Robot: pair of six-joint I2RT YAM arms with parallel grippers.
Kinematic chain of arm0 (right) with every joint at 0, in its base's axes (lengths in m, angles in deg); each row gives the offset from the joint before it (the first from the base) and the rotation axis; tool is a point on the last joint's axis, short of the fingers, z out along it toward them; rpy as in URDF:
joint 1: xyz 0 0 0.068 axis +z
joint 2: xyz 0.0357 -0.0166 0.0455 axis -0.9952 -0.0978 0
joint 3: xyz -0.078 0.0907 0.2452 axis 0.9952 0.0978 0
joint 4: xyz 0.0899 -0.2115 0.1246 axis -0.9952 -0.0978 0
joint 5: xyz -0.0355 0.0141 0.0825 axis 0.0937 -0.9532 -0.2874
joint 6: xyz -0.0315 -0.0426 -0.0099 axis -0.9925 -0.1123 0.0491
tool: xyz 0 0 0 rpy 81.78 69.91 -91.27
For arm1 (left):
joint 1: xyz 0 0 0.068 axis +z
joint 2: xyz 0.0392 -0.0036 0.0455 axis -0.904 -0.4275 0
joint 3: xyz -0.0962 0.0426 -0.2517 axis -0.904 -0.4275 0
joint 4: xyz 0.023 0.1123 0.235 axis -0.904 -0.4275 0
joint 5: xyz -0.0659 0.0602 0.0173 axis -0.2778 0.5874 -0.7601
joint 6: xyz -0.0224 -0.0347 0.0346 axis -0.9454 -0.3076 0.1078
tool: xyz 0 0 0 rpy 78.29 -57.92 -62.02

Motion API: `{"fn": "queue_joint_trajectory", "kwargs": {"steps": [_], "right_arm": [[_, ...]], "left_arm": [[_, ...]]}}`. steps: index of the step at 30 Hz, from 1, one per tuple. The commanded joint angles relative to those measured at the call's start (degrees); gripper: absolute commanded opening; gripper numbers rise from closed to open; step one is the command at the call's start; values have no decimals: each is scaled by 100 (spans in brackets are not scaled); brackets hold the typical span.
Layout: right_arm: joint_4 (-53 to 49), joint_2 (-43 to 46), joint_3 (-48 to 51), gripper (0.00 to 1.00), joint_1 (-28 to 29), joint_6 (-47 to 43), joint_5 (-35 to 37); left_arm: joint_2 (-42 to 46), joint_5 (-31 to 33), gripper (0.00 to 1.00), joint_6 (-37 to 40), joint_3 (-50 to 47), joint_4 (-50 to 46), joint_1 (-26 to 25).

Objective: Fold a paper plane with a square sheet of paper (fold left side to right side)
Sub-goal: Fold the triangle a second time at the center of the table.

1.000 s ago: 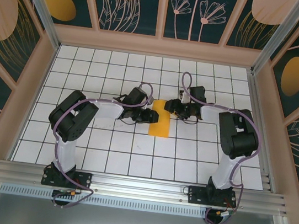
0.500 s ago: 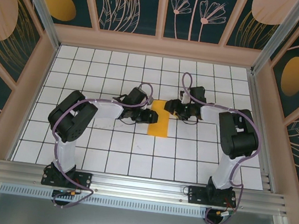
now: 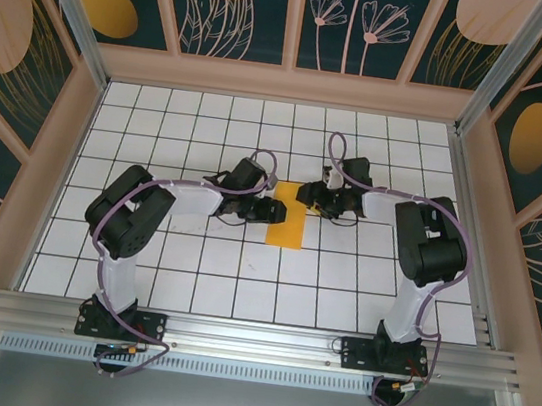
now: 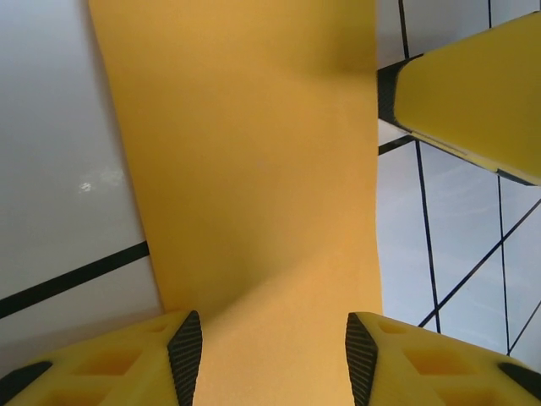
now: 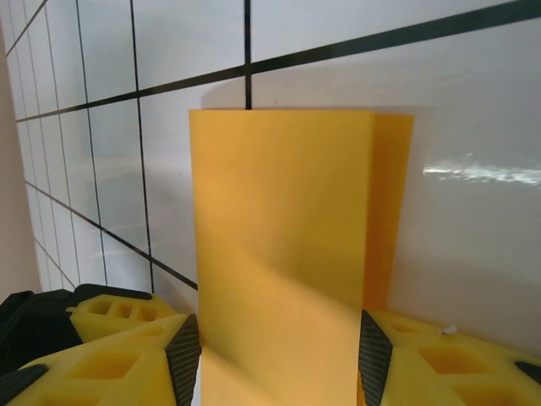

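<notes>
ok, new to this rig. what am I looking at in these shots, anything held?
A left arm and a right arm are bolted at the near edge of a white gridded table. The wide shot is from a fixed camera above and behind them, so their bases are at the bottom. The other two come from cameras on the wrists, each looking past its own yellow fingers. On the table lies the square sheet of paper, orange-yellow, folded into a narrow strip; the right wrist view shows two slightly offset layers. The left gripper and the right gripper meet over it from either side, jaws open, paper showing between the pads. Nothing looks pinched; whether the fingers press on it I cannot tell.
</notes>
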State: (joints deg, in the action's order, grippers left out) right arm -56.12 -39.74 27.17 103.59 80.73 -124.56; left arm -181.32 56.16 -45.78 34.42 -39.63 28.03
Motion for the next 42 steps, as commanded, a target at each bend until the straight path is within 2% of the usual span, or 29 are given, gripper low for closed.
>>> {"fn": "queue_joint_trajectory", "kwargs": {"steps": [1,4,8,16,21,30,38,42], "right_arm": [[89,148,-18,53,28,48,-294],[131,278,-38,48,22,111,-424],[143,407,-105,48,29,240,-581],[35,494,-259,45,74,470,-737],[44,509,-282,45,104,608,-785],[-59,499,-397,44,156,648,-718],[-72,433,-427,44,205,647,-703],[-63,393,-421,44,208,648,-672]], "left_arm": [[516,260,53,269,-86,-98,-12],[912,413,54,463,-257,47,-11],[1506,656,56,831,-631,183,-95],[1950,1856,58,1404,-795,-208,-1027],[1806,2566,59,1312,-642,-371,-1702],[1139,3573,65,916,-230,-644,-2500],[375,4816,69,738,423,-1331,-2791],[107,5193,68,788,648,-1532,-2889]]}}
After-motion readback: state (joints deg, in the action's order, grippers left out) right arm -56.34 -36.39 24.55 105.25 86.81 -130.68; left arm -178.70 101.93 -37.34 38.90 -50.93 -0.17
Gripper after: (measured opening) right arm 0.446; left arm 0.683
